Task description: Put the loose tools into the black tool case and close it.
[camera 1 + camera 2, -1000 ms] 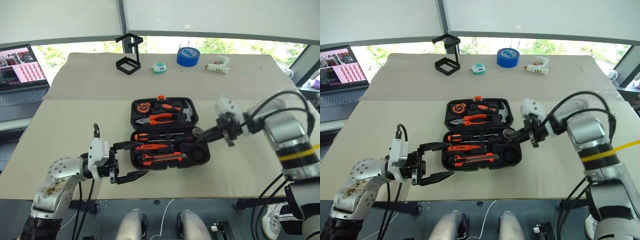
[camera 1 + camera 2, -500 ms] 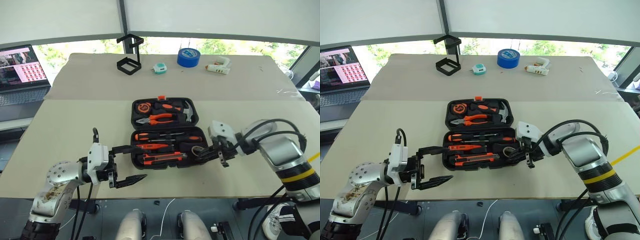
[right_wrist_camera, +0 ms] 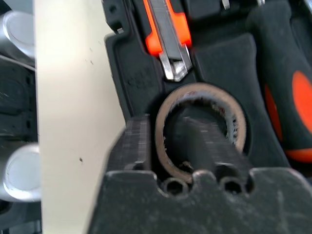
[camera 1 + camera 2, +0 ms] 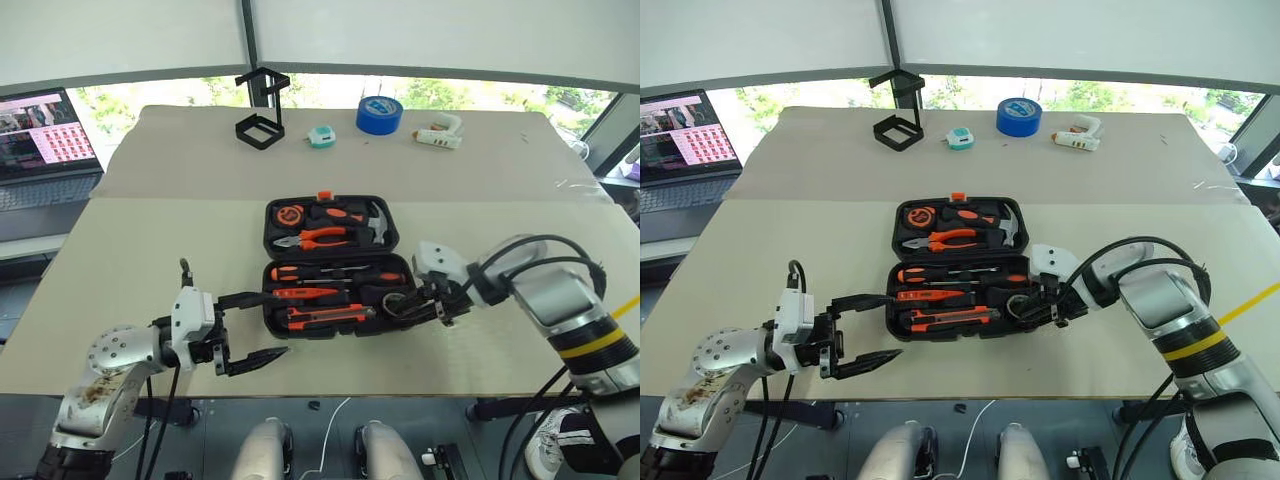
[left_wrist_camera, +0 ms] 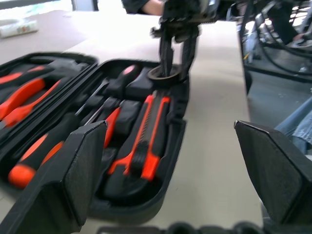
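Observation:
The black tool case [image 4: 267, 318] lies open in the middle of the table. Orange-and-black screwdrivers [image 4: 335, 272] and a utility knife [image 4: 325, 317] rest in its near half. The small dark grey tape roll [image 3: 195, 90] sits in the round slot at the case's near right corner. My right gripper [image 4: 405, 303] reaches down onto it, open, with one finger in the roll's hole and the other outside its wall. My left gripper [image 4: 275, 323] hangs wide open at the case's near left corner, holding nothing.
Along the far edge stand a black wire-frame stand [image 4: 258, 110], a teal tape measure [image 4: 320, 137], a big blue tape roll [image 4: 378, 114] and a white tool [image 4: 438, 132]. A laptop [image 4: 40, 140] sits off the table's left. Pliers [image 4: 318, 238] and other tools fill the case's lid.
My right gripper came down with the tape roll from above the case into the near right slot, and its fingers have parted. The left gripper has hardly moved.

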Action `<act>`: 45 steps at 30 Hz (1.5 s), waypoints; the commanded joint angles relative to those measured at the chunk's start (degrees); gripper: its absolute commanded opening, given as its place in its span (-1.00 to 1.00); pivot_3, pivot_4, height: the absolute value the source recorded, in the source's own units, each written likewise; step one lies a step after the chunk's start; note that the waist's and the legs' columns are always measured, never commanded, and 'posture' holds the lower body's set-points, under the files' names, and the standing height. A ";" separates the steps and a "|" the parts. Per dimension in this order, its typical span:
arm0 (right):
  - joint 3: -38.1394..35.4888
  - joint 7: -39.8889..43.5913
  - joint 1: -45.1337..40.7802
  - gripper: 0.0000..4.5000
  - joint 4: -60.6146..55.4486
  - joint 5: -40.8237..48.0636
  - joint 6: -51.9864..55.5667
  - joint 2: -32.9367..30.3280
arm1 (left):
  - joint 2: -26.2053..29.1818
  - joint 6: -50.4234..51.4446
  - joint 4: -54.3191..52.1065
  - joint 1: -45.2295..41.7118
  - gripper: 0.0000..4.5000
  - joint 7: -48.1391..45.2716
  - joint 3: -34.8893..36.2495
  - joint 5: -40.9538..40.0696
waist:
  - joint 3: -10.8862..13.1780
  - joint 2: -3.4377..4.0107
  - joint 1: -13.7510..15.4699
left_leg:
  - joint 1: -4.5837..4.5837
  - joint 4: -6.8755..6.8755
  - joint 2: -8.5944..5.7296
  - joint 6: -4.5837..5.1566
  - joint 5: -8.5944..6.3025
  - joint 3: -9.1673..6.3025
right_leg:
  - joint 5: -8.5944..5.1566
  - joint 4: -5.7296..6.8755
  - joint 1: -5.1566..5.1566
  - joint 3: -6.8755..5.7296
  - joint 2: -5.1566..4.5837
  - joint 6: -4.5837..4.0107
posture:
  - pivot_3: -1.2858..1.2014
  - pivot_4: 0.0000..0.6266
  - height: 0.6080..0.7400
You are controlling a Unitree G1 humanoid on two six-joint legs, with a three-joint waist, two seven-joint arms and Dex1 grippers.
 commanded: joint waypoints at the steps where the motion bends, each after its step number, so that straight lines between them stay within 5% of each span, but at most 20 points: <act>1: -8.73 4.63 -0.91 0.03 1.66 8.71 -0.19 -0.55 | 2.54 3.02 0.20 0.78 1.00 1.93 3.71 -0.55 | 0.00 -0.01 0.00 | 0.00 0.00 0.00 0.00 0.00 0.00 | 0.00 0.00 0.00 0.00 0.00 0.00 | 0.03 -0.52 1.00; 5: -14.03 1.13 -2.12 0.05 11.88 8.76 -4.90 0.24 | 2.65 8.45 6.47 -3.46 0.68 11.27 7.40 1.44 | 0.02 -0.02 0.14 | 0.04 0.01 0.01 0.00 0.00 -0.01 | 0.01 0.03 0.04 -0.02 0.01 0.00 | 0.03 -0.52 1.00; 8: -15.51 -4.35 -3.00 -0.24 20.06 5.16 -15.07 3.58 | 0.79 9.01 9.72 -7.56 0.23 14.91 6.96 2.51 | 0.00 -0.05 0.20 | 0.08 0.02 -0.03 0.00 0.02 -0.02 | 0.01 0.01 0.10 -0.06 0.03 0.00 | 0.03 -0.52 1.00; 13: -16.56 -15.03 -6.51 -0.99 35.99 -1.09 -37.32 11.89 | -3.44 11.87 16.87 -16.62 -0.56 19.65 0.75 7.00 | 0.01 -0.07 0.02 | -0.02 -0.01 -0.07 -0.07 0.06 0.07 | 0.03 0.05 -0.03 0.00 0.07 0.04 | 0.03 -0.52 1.00; 16: -14.30 -19.24 -9.38 -1.00 44.22 -5.97 -45.98 15.09 | -6.40 13.14 22.79 -22.41 -0.94 22.01 -3.02 10.22 | 0.01 -0.06 -0.20 | -0.03 -0.03 -0.08 -0.16 0.11 0.13 | 0.05 0.04 -0.03 0.01 0.09 0.05 | 0.03 -0.52 1.00; 23: -11.43 -17.59 -11.41 -1.00 51.40 -9.83 -49.95 17.91 | -10.31 12.45 28.33 -27.77 -0.94 20.63 -8.81 13.93 | 0.01 -0.07 -0.90 | -0.02 -0.04 -0.04 -0.28 0.18 0.17 | 0.05 0.04 0.01 0.02 0.10 0.05 | 0.03 -0.52 1.00; 34: -17.24 -12.61 -7.35 -1.00 41.14 -2.22 -42.28 15.62 | -10.73 11.99 27.56 -27.23 -0.94 17.00 -11.40 16.21 | 0.01 -0.06 0.13 | -0.01 -0.01 -0.07 -0.14 0.10 0.07 | 0.06 0.04 0.08 -0.01 -0.02 0.08 | 0.03 -0.52 1.00; 45: -14.72 -23.44 -12.74 -1.00 57.47 -12.34 -46.39 13.78 | -10.46 11.46 27.75 -27.62 -0.94 16.22 -11.33 17.44 | 0.01 -0.06 -0.14 | 0.00 -0.03 -0.10 -0.12 0.10 0.13 | 0.07 0.03 0.02 0.04 0.01 0.08 | 0.03 -0.52 1.00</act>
